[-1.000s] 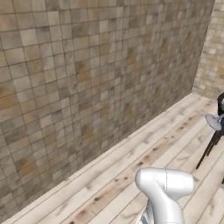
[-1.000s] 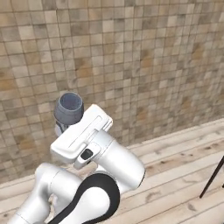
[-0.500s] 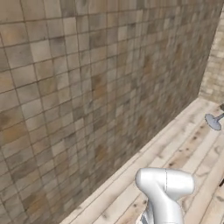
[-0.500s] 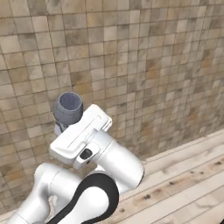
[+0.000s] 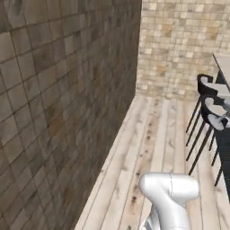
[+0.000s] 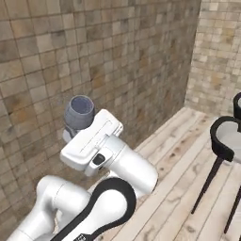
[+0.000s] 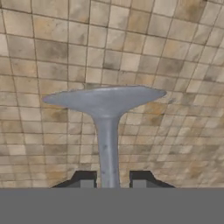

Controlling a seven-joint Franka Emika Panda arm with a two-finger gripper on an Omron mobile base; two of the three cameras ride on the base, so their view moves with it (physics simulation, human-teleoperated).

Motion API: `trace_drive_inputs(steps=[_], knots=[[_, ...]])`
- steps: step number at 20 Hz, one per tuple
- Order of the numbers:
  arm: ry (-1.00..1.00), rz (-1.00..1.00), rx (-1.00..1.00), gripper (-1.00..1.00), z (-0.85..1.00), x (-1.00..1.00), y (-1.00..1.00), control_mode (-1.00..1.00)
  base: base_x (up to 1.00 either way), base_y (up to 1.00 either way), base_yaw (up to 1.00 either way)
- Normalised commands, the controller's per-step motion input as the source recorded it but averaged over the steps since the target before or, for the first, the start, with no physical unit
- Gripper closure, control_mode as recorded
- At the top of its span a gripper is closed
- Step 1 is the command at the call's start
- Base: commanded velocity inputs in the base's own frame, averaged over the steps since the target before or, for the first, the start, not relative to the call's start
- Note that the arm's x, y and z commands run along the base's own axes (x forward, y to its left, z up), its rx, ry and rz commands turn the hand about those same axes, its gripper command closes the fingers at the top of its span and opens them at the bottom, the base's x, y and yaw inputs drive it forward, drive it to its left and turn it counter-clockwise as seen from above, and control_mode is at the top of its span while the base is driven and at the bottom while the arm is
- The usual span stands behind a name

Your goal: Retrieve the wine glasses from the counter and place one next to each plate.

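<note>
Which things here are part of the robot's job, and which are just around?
Part of the job:
- wine glass, stem gripped between the fingers of the gripper; its bowl pokes up above the hand in the right base view

Just around:
- tiled wall
- wooden floor
- dark bar stools

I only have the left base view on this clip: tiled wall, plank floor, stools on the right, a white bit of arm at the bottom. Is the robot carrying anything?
Observer: Yes. In the right base view a greyish wine glass sticks up above the white arm.
Operator: Is it actually gripped, or just resting there?
Observer: Gripped. The hand view has its thin stem running between the two jaws, which are closed on it.
Operator: What is the hand pointing at?
Observer: The brown tiled wall; the glass's round foot faces it.
</note>
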Motion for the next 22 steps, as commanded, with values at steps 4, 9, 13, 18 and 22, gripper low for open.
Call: trace_drive_inputs(steps=[4, 9, 13, 18, 22], knots=[[0.0, 0.0, 0.0, 1.0, 0.0, 0.0, 0.0, 1.0, 0.27, 0.26, -0.96], [0.0, 0.0, 0.0, 1.0, 0.0, 0.0, 0.0, 1.0, 0.69, 0.5, -0.85], [0.0, 0.0, 0.0, 1.0, 0.0, 0.0, 0.0, 1.0, 1.0, 0.69, -0.73], [0.0, 0.0, 0.0, 1.0, 0.0, 0.0, 0.0, 1.0, 1.0, 0.77, -0.67], [0.0, 0.0, 0.0, 1.0, 0.0, 0.0, 0.0, 1.0, 1.0, 0.98, -0.53]])
